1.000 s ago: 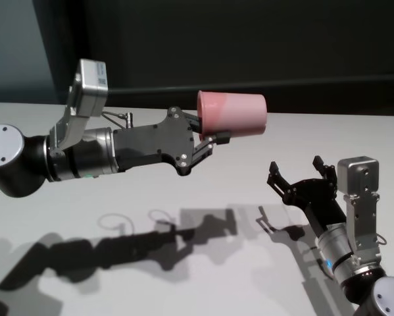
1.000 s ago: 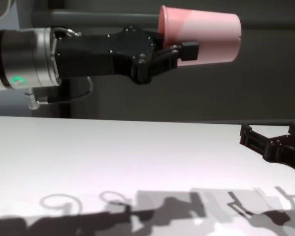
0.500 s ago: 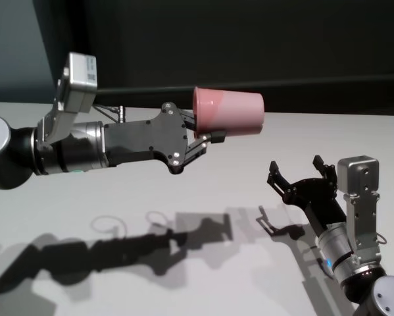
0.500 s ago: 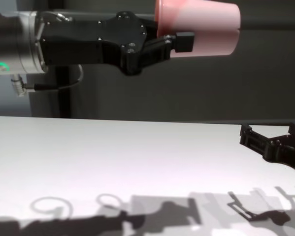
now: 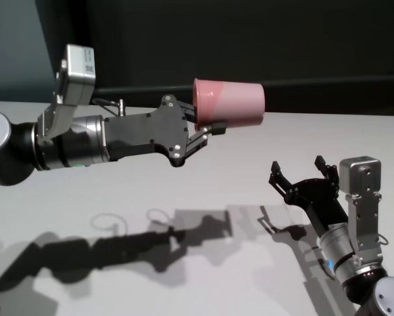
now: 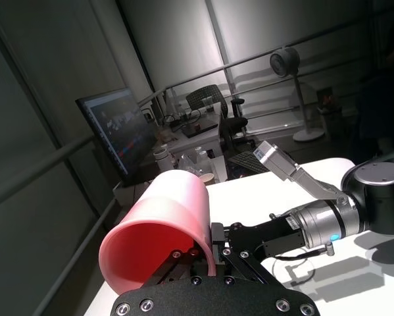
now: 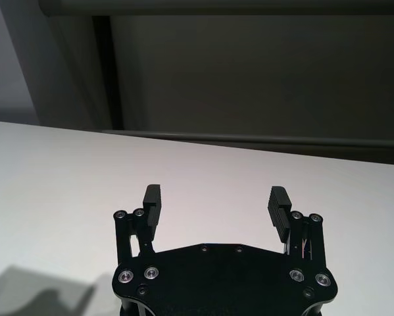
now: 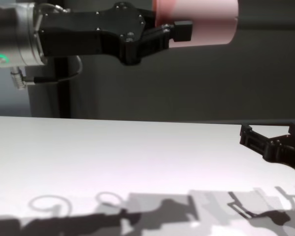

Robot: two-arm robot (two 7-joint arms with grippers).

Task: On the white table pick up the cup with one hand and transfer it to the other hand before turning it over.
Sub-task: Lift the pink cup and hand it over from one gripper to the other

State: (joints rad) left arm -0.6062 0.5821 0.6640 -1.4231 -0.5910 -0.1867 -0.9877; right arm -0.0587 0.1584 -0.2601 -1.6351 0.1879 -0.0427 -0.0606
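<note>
Head view. The cup (image 5: 228, 103) was recorded lying on its side in the air, well above the white table (image 5: 203, 197), toward that table's far edge. It was clamped at its rim by the left gripper (image 5: 208, 128), one finger inside the mouth and one outside against the wall; the flat base was turned toward the robot's right. The left arm was seen reaching in from the table's left side. The right gripper (image 5: 300, 174) was noted low, near the table's right edge, well apart from the cup, its fingers spread wide with nothing between them. Shadows of both arms were cast on the tabletop toward the near edge.

Left wrist view. The cup (image 6: 162, 234) was shown from its open mouth, its rim pinched by the left gripper (image 6: 210, 253). Beyond it the right arm (image 6: 328, 220) was seen over the table (image 6: 282, 187); a monitor (image 6: 116, 135) and an office chair (image 6: 206, 100) were listed behind.

Right wrist view. The right gripper (image 7: 216, 197) was shown with its two fingers (image 7: 152, 196) apart, only bare table (image 7: 65, 171) visible between them.

Chest view. The cup (image 8: 199, 22) was cut off by the top of the view, held by the left gripper (image 8: 179, 30) high above the table (image 8: 113, 157). The right gripper (image 8: 273, 140) was entered at the right edge, open.
</note>
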